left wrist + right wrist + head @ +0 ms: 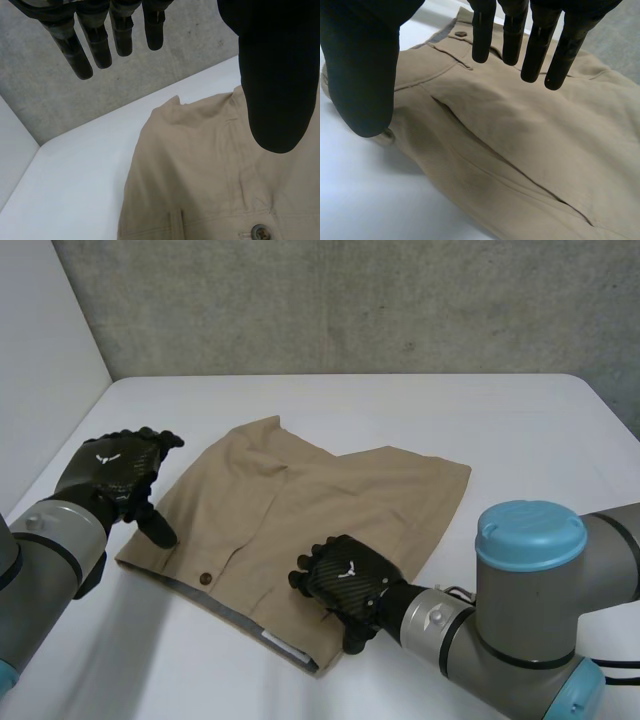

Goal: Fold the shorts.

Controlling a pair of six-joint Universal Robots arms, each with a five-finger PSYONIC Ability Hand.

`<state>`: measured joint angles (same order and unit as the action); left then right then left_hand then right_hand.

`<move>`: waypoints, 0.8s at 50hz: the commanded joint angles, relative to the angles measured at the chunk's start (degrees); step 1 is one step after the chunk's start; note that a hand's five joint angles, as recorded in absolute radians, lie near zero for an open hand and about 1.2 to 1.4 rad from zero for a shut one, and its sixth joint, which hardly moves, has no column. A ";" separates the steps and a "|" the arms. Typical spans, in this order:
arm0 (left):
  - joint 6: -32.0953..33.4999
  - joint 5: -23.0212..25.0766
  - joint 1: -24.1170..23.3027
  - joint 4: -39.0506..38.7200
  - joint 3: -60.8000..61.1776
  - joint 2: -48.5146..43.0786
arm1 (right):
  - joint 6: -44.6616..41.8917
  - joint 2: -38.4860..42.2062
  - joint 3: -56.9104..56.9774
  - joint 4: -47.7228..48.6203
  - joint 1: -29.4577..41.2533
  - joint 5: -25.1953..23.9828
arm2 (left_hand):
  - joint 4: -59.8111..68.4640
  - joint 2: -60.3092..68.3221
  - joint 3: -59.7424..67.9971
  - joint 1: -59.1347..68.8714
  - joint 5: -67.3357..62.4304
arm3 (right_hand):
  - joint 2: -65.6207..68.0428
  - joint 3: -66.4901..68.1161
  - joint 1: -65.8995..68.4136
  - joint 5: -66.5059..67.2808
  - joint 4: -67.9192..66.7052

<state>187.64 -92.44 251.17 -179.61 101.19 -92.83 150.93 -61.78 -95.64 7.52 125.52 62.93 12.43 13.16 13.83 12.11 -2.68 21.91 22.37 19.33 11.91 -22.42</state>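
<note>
shorts: tan, spread on the white table at the centre of the head view. the waistband runs along the lower-left side and the legs point to the upper right. there is one button on the waistband, and a grey inner lining shows along its edge. the cloth is wrinkled near its upper-left corner.

left hand: left of centre in the head view, over bare table just beside the left end of the waistband. in its wrist view the fingers are straight and held apart from the thumb, with nothing between them — released, grasping nothing. the shorts lie below the thumb. in the head view the thumb tip is close to the cloth's edge, but i cannot tell from this angle whether it touches.

right hand: lower middle of the head view, over the other end of the waistband, near the cloth's lower corner. in its wrist view the fingers are straight and the thumb is spread wide. the shorts lie under the palm, with a pocket slit running across the cloth and the button beyond the fingertips. the hand is released — no cloth pinched.

a grey concrete wall stands behind the table, across the top of the head view.
</note>
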 commanded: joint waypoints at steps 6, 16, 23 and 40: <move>0.01 0.07 0.64 0.05 0.06 0.01 | -0.11 2.72 0.37 0.03 3.24 0.09 | -1.37 -2.11 -2.78 -1.06 1.62 | 8.84 8.39 11.43 8.85 -8.34; 0.01 0.07 0.64 0.05 0.33 0.28 | -0.02 2.55 0.72 3.81 2.98 0.97 | -1.54 -2.27 -2.95 -1.23 1.79 | 58.09 57.63 60.67 58.09 -57.58; 0.10 0.07 0.64 -0.04 0.33 0.45 | 3.58 -3.25 2.13 4.69 2.63 4.92 | -1.54 -2.27 -2.95 -1.23 1.79 | 58.09 57.63 60.67 58.09 -57.58; 1.15 0.77 3.89 -0.21 4.63 0.72 | 11.05 -10.82 7.05 4.69 2.37 17.93 | -1.88 -2.61 -3.28 -1.56 2.13 | 58.09 57.63 60.67 58.09 -57.58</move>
<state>188.17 -92.23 252.84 -179.56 103.07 -92.00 159.02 -70.99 -90.17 12.17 127.91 74.28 12.43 13.16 13.83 12.11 -2.68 67.42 67.49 54.80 54.98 -68.03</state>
